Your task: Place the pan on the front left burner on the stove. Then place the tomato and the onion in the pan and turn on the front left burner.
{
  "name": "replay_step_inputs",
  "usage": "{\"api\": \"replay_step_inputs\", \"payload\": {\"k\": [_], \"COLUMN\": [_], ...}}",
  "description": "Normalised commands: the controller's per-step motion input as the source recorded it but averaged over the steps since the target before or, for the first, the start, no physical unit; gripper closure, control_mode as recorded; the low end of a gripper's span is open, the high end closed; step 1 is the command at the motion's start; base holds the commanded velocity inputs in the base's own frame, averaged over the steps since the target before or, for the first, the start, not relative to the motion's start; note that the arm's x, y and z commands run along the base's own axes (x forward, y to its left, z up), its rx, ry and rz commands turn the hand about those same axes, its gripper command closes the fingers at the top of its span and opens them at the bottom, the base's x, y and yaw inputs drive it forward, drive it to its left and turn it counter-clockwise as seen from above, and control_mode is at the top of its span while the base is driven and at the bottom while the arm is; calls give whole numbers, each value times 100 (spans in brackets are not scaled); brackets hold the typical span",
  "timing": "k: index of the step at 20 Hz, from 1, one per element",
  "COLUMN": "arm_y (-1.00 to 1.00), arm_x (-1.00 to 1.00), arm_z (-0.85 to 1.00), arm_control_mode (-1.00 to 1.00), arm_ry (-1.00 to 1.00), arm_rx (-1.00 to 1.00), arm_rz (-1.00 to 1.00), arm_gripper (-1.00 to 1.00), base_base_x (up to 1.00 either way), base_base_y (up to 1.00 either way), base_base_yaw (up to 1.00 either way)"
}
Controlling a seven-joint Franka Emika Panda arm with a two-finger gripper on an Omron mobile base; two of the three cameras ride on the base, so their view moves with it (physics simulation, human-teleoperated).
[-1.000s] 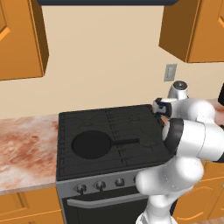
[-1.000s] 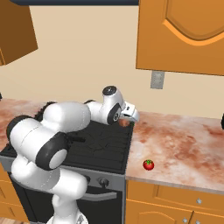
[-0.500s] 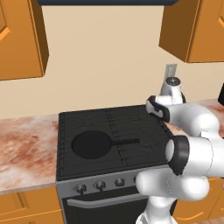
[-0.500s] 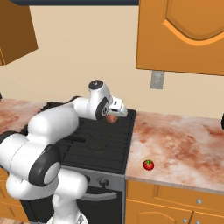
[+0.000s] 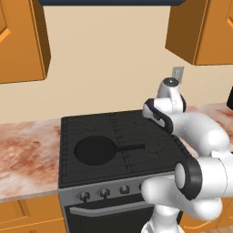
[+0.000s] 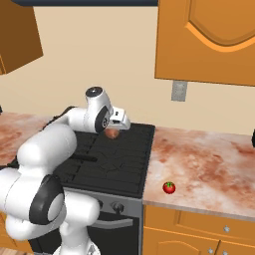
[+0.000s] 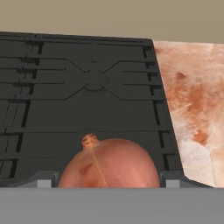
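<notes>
Open air is lying all around the raised gripper [image 6: 117, 130] above the stove [image 6: 130, 169], under orange cabinets. The pan [image 5: 96, 150] is sitting on the front left burner [image 5: 93, 164]; marbled counter [image 6: 209, 172] is flanking the range. The gripper is grasping the onion [image 7: 110, 164] over the back grates; the tomato [image 6: 169, 188] is resting near the counter's front edge.

A home kitchen: stove [image 5: 118, 150], marble counter [image 6: 209, 164], wooden cabinets [image 6: 209, 40].

The arm [image 5: 200, 132] is glossy white, built of fat rounded segments joined by dark grey bands, with round dark caps at the joints and a white hand [image 6: 117, 119].
</notes>
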Motion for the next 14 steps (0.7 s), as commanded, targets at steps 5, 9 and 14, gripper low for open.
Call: {"api": "replay_step_inputs", "payload": {"k": [5, 9, 14], "arm_y": [50, 39, 33], "arm_x": [-14, -21, -31], "arm_z": [7, 1, 0], "arm_control_mode": [-100, -100, -100], "arm_ry": [3, 0, 0], "arm_rx": [1, 1, 1], "arm_rz": [11, 12, 14], "arm_gripper": [100, 100, 100], "base_base_x": [0, 0, 0], "base_base_y": [0, 0, 0], "base_base_yaw": [0, 0, 0]}}
